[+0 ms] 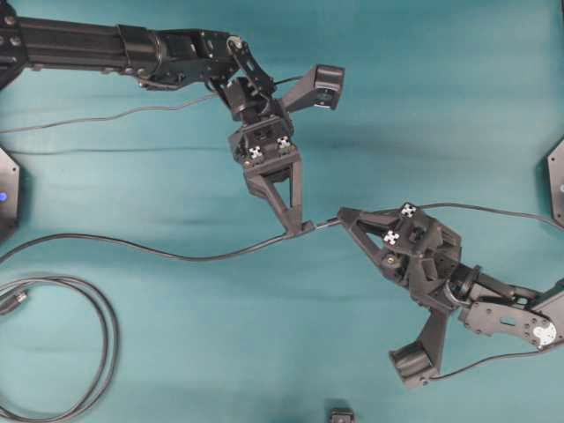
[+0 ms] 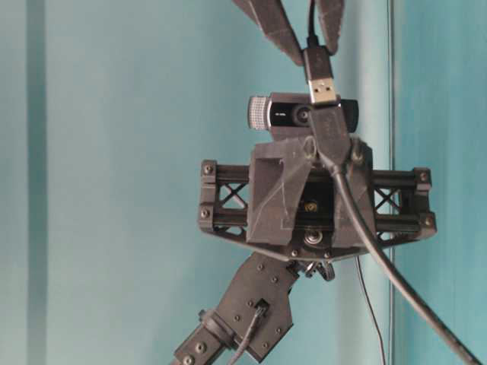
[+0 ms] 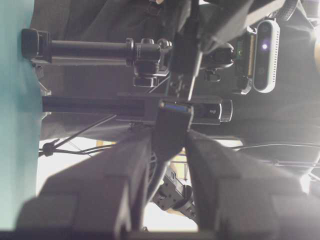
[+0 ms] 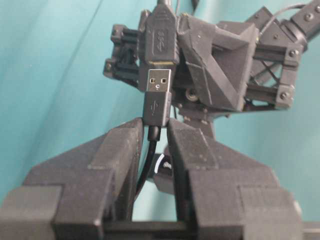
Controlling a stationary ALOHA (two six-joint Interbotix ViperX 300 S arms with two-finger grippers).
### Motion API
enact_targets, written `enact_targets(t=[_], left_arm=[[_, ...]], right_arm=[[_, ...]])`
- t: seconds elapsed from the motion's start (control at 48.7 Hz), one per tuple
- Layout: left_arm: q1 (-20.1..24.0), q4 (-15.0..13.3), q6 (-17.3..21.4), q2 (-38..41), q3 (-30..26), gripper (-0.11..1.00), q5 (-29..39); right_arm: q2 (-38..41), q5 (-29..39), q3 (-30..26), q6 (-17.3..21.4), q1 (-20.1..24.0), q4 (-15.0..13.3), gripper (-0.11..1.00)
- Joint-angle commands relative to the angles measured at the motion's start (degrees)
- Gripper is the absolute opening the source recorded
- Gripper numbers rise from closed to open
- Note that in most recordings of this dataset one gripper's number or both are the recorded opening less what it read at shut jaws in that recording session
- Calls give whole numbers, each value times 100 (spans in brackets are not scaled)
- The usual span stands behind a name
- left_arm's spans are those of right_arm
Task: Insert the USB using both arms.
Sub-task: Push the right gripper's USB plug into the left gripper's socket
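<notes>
Item: USB [image 4: 158, 86], silver plug, clamped by its collar in the right pincer [image 4: 152, 132], tip just short of the black socket [image 4: 159, 37] gripped by the left pincer [image 1: 300, 222] (above the table). Advice: square the plug's axis with the socket mouth, then push straight.

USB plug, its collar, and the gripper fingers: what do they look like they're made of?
USB plug: bare silvery metal shell, bright sheen, two square cut-outs.
Collar: black moulded plastic or rubber by its matte look, with an embossed USB symbol.
Right gripper fingers: matte black plastic; grainy surface suggests 3D printing, not certain.
</notes>
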Motion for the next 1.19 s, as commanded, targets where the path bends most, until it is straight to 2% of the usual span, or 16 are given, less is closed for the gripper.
enact_targets(t=[0.0, 0.76, 1.171], left_arm=[[-26, -62, -62, -79, -141, 26, 9], [-26, -26, -62, 0, -308, 26, 9], [-70, -26, -62, 62, -413, 26, -35]], right_arm=[[-53, -26, -62, 9, -35, -53, 20], [-53, -299, -53, 9, -70, -53, 20], [-53, -439, -79, -158, -141, -149, 20]])
